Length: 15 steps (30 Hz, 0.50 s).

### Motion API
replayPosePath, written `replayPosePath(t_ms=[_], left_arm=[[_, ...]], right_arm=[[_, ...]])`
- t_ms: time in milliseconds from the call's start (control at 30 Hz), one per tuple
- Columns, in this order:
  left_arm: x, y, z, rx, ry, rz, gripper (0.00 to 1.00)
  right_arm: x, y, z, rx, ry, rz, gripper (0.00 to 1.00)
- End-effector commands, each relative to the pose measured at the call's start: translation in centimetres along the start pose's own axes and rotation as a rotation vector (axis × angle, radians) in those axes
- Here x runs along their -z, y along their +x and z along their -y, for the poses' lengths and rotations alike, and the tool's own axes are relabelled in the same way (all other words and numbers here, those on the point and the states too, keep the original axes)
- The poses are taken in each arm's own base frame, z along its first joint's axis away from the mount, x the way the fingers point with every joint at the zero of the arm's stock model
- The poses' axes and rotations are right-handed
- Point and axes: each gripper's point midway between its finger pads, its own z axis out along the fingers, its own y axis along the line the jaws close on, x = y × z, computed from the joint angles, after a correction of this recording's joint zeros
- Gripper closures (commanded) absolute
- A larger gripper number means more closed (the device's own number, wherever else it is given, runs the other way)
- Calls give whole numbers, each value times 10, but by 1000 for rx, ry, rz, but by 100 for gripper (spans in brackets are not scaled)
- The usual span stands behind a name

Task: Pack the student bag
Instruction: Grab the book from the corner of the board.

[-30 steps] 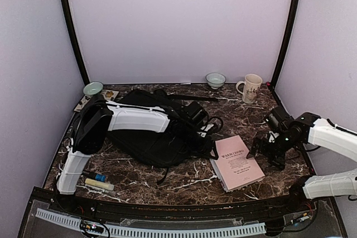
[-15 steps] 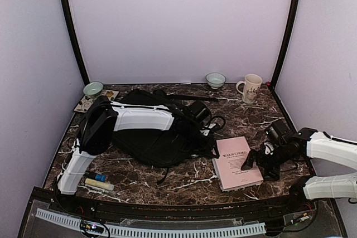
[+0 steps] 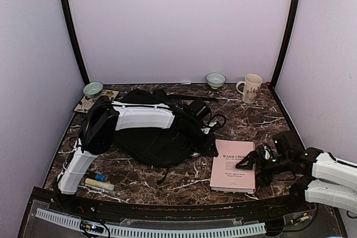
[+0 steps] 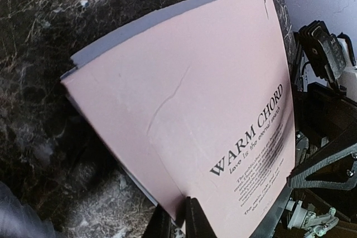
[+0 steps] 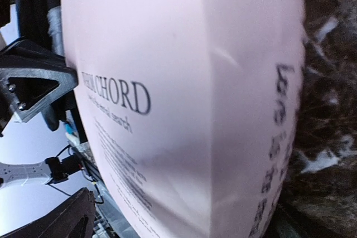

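Beside the student bag [image 3: 150,137], left hand's [image 4: 178,222] hold on the book [image 3: 233,171] is unclear; right hand [image 3: 248,164] spreads wide.

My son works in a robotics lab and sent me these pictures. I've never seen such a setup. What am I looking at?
Two white robot arms are bolted at the near edge of a marble table. The wide picture comes from a fixed camera above and behind them. The two close-ups come from a camera on each wrist.

On the table lie the black student bag, a pink book, a mug, a back bowl beside it and a left bowl.

The left arm stretches over the bag, and the left gripper is at the book's corner. I cannot tell whether its fingers pinch it. The right gripper sits at the book's right edge, fingers spread.
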Motion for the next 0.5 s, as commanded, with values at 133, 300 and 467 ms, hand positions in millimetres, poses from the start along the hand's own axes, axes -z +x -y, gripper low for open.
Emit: replayPosePath(t_ms=[133, 300, 467], left_arm=[[-48, 74, -104, 141, -243, -216, 99], [-45, 72, -103, 165, -186, -195, 100], [-33, 59, -87, 114, -156, -148, 100]], right_arm=[[4, 1, -42, -12, -323, 13, 11], [16, -5, -61, -25, -401, 56, 35], [29, -14, -81, -24, -449, 91, 59]])
